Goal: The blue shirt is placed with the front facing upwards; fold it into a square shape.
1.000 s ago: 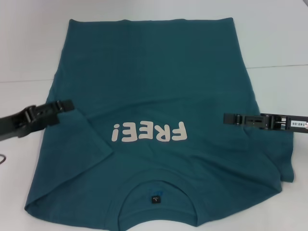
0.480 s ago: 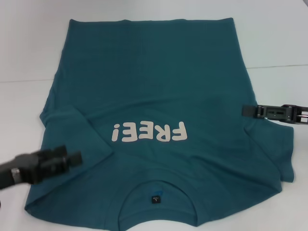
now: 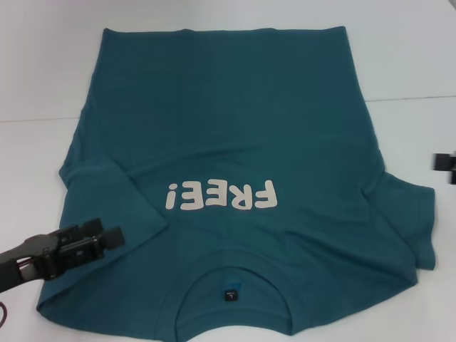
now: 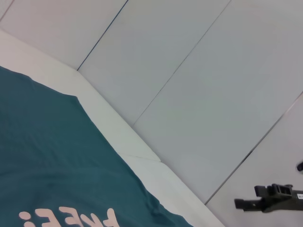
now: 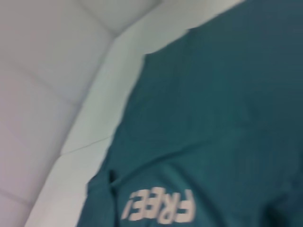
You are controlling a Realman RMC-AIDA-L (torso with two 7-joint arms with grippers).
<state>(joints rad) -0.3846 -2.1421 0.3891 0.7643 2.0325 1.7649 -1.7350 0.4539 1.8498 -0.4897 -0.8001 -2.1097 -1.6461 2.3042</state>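
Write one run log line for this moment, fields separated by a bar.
blue shirt: flat, print up, left sleeve folded in, right sleeve sticking out | left gripper: over near-left shoulder area | right gripper: at right edge, off shirt

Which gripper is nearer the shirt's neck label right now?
Left. The left gripper is over the blue shirt near its shoulder, beside the neck label. The right gripper is off the shirt's right side.

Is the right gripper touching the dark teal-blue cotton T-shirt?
Apart. In the head view the right gripper sits over white table, clear of the shirt's edge.
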